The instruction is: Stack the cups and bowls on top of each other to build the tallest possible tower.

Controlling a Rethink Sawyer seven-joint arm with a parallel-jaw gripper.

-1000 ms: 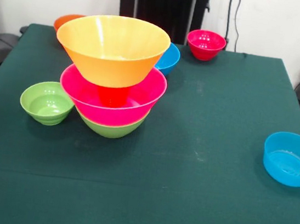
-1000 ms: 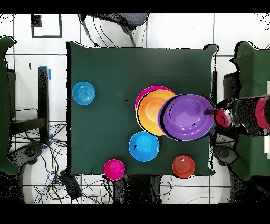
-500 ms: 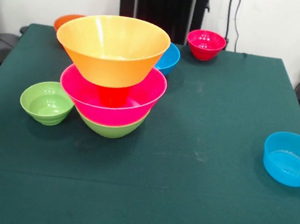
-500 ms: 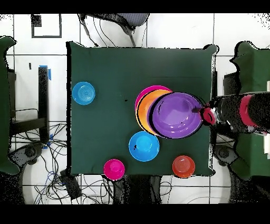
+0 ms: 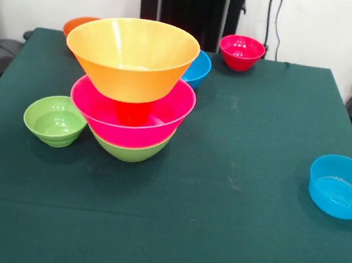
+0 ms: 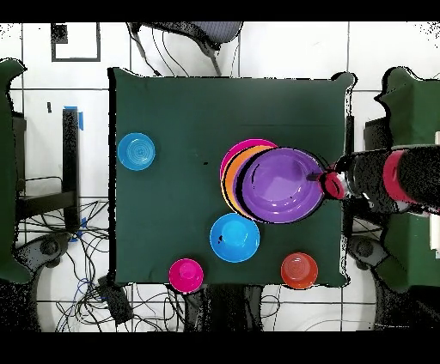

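- Four pieces are counted in the tower (image 5: 133, 87) in the front view: a green bowl (image 5: 128, 152) lowest, a pink bowl (image 5: 164, 120) nested in it, a red cup (image 5: 132, 111) set inside the pink one, and a large orange bowl (image 5: 132, 58) perched on the cup.
- A purple bowl (image 6: 279, 185) is seen only from overhead, held above the tower and covering most of it; slivers of orange and pink show past one side of it.
- The pincer (image 6: 331, 183) is met at the purple bowl's rim, pinching it.
- Loose bowls are left on the worktop (image 5: 228, 229): a small green bowl (image 5: 54, 119) just beside the tower, a blue bowl (image 5: 341, 185) well apart, and a small red bowl (image 5: 241, 52) at the far edge.
- A topple is judged the main risk: the orange bowl is carried on the narrow cup alone, so an off-centre or tilted release of the purple bowl could tip it.
- A rim-only hold could let the purple bowl swing or slip.
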